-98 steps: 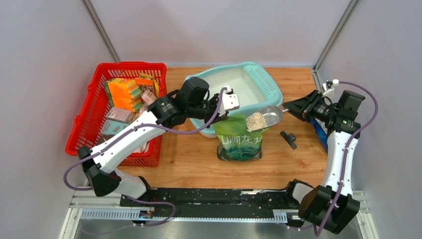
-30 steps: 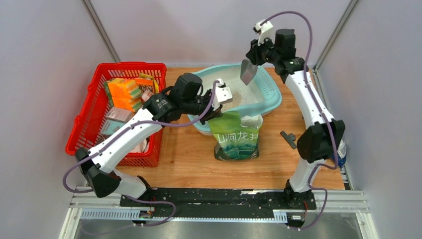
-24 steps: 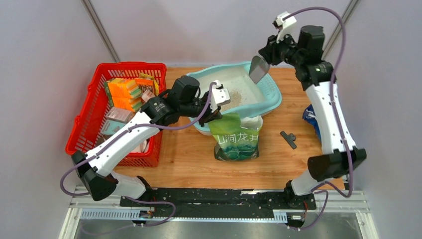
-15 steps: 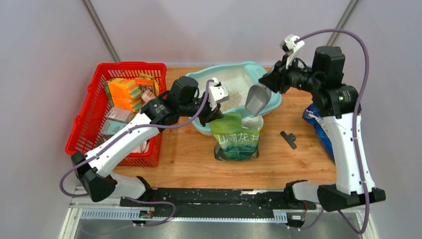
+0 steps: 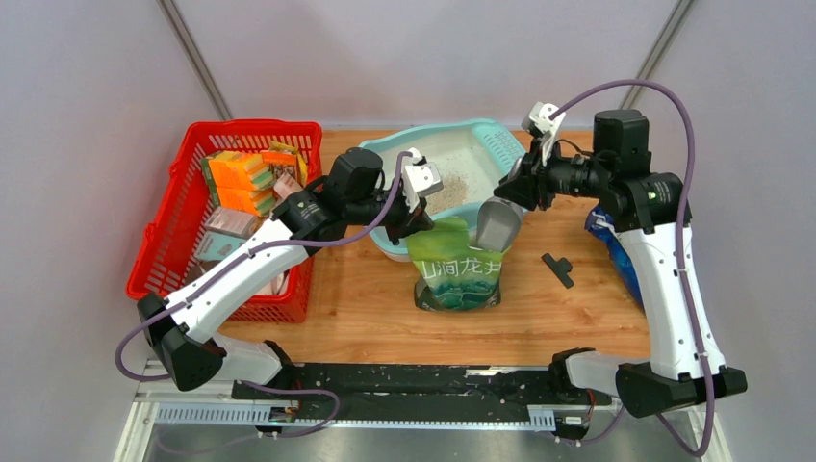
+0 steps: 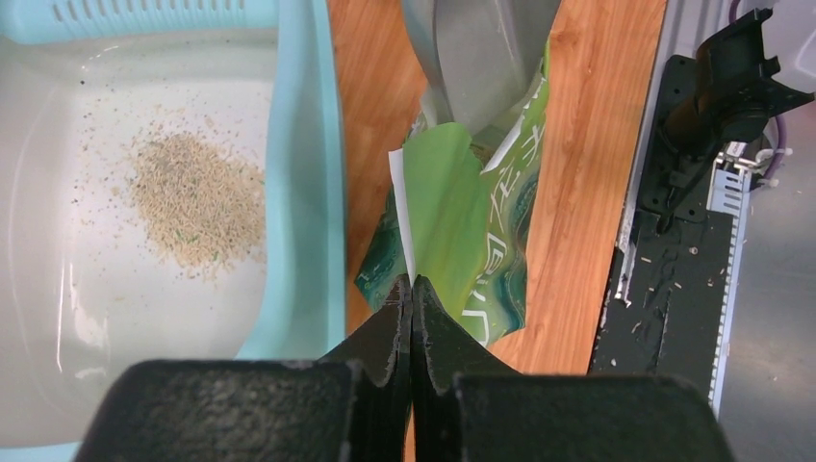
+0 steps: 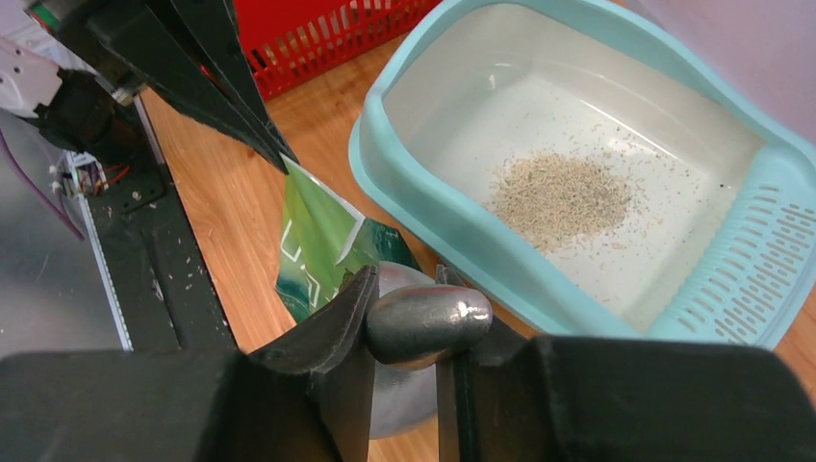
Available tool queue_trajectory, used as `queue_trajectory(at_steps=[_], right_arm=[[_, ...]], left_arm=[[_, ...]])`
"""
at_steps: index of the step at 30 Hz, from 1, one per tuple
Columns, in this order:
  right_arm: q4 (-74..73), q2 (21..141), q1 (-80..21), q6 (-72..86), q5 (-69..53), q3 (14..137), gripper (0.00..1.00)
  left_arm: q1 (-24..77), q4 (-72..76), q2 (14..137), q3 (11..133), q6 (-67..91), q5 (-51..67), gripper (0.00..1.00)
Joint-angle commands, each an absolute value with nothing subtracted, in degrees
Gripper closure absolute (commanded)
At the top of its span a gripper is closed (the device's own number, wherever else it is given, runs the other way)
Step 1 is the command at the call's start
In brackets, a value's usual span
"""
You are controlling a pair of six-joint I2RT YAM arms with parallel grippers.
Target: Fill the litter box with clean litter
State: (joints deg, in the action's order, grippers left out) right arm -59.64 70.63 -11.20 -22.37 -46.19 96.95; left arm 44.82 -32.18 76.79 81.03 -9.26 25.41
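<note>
L gripper [image 5: 417, 220] is pinching the top edge of the green litter bag [image 5: 462, 274], jaws fully closed on the flap in the left wrist cam [image 6: 412, 284]. The bag [image 6: 452, 231] is standing upright mid-tabletop, just beside the near rim of the litter box [image 5: 462, 126], mouth open.

R gripper [image 5: 513, 190] is clamping the handle of the grey metal scoop [image 5: 497, 226]; in the wrist cam the fingers are squeezing the rounded handle end [image 7: 406, 289]. The scoop bowl [image 6: 481, 58] is pointing down at the bag mouth on its right side. Can't tell if there's anything in the scoop.

The litter box is sitting at the far edge of the tabletop, approx centre, perforated panel twd the right. The clean litter [image 5: 448, 189] is lying as a small loose pile on the box floor [image 6: 197, 212] [image 7: 558, 197], w/ stray grains around it; most of the floor is showing bare white.

The red mesh basket [image 5: 255, 125] w/ sponges and boxes is taking up the far-left corner. A small black part [image 5: 557, 268] is lying on the wood right of the bag. A blue packet [image 5: 606, 236] is sitting by the right edge, partly hidden by the R arm.
</note>
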Motion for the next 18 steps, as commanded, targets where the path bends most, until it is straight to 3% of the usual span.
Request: queue_trajectory(at_steps=[1,4,8,16,18], right_arm=[[-61.4,70.2,-12.8,-28.3,-46.5,94.7,1.0],[-56.9,68.8,-16.8,-21.6,-38.9,91.1,1.0],[-46.8,64.7,-21.9,-5.7,-16.8,84.9,1.0],[-50.9,65.6,-27.7,9.6,10.0,84.7,1.0],[-52.1,67.5,-28.1,13.9,11.0,85.3,1.0]], left_arm=[[44.3,-27.7,73.1,82.5,-8.4,26.1,1.0],[44.3,-27.3,73.2,82.9,-7.7,26.4,1.0],[44.3,-25.2,73.4,83.5,-3.0,26.7,1.0],[44.4,-21.3,74.2,84.9,4.4,26.7,1.0],[44.4,-20.5,74.2,84.9,5.9,26.5,1.0]])
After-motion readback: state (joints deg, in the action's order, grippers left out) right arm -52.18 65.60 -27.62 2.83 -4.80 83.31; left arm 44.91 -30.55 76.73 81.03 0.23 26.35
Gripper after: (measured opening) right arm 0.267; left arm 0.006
